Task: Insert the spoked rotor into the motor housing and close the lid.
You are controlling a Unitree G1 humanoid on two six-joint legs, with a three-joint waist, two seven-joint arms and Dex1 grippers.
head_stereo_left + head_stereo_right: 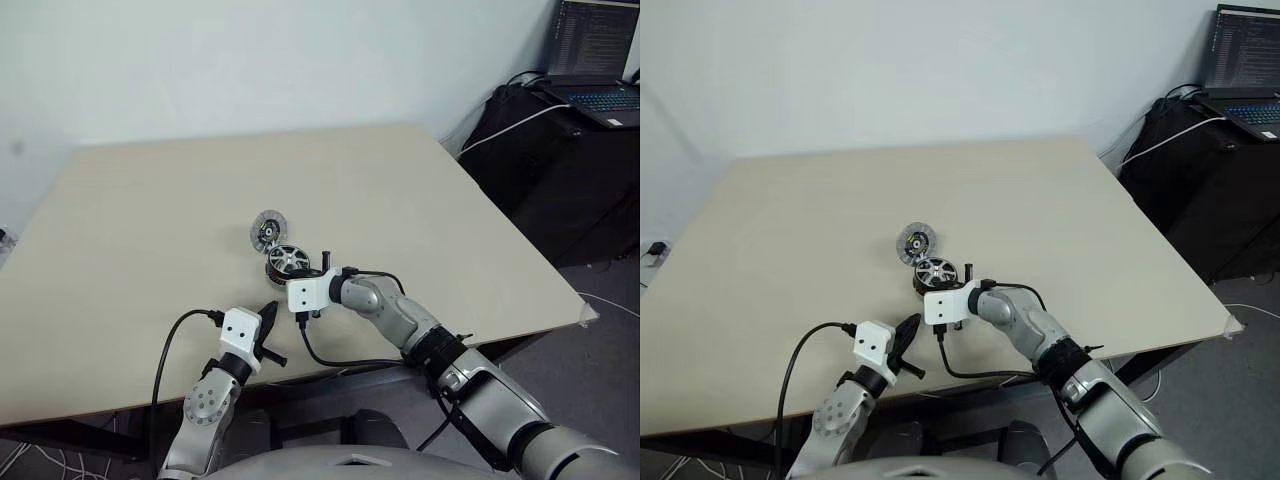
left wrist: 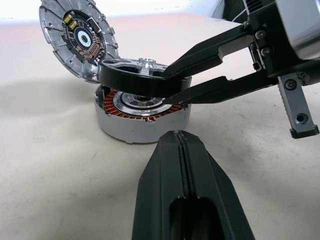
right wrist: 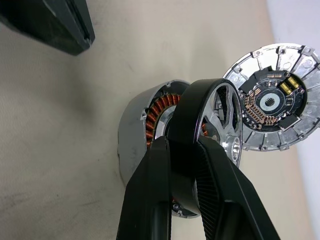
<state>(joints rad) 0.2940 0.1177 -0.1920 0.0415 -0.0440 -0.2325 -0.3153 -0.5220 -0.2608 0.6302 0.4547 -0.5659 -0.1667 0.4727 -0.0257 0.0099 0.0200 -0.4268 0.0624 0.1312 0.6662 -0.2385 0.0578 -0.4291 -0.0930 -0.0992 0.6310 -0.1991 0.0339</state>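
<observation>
The motor housing (image 2: 142, 122) sits on the beige table (image 1: 150, 220), its copper windings open to view. Just above it hangs the spoked rotor (image 2: 131, 74), with a dark rim and silver spokes, slightly tilted. My right gripper (image 3: 185, 145) is shut on the rotor's rim, one finger on each side. The lid (image 2: 77, 37) stands tilted just behind the housing, its dark-centred ribbed face showing. My left gripper (image 1: 268, 320) is shut and empty, a short way in front of the housing and pointing at it.
The table's front edge runs close under both arms, and its right edge (image 1: 520, 230) falls off toward a dark stand with a laptop (image 1: 600, 95) and cables. Bare tabletop lies all around the motor parts.
</observation>
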